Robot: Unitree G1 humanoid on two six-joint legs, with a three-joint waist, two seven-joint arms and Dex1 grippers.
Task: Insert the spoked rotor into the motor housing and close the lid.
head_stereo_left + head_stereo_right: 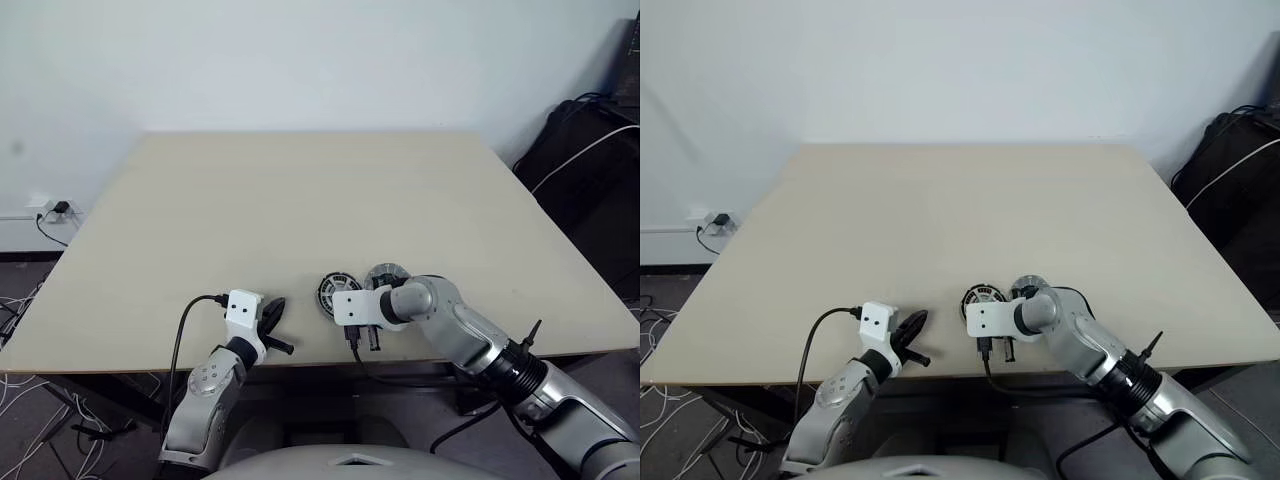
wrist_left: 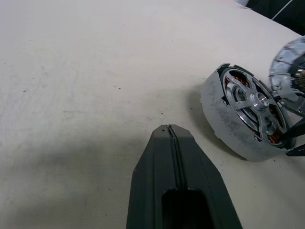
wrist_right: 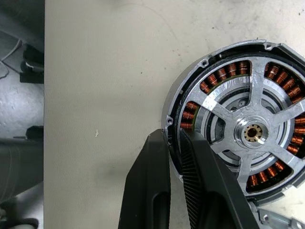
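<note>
Copper windings ringed motor housing (image 3: 240, 131) near table (image 1: 300, 200) front edge; spoked piece, likely rotor, sat inside. Right gripper (image 3: 175, 143) pinched housing rim. Lid (image 1: 386, 274) lay just behind, unfitted. Left gripper (image 2: 169, 130) closed, empty, well left.

Silver-grey arms, black-fingered claws (image 1: 272, 318)

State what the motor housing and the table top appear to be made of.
Motor housing: most likely bare metal, matte silver-grey shell with a brighter spoked face; the orange-brown coils inside look like copper wire. Table top: pale beige, matte and smooth, possibly laminate or painted board; the look leaves that open.
</note>
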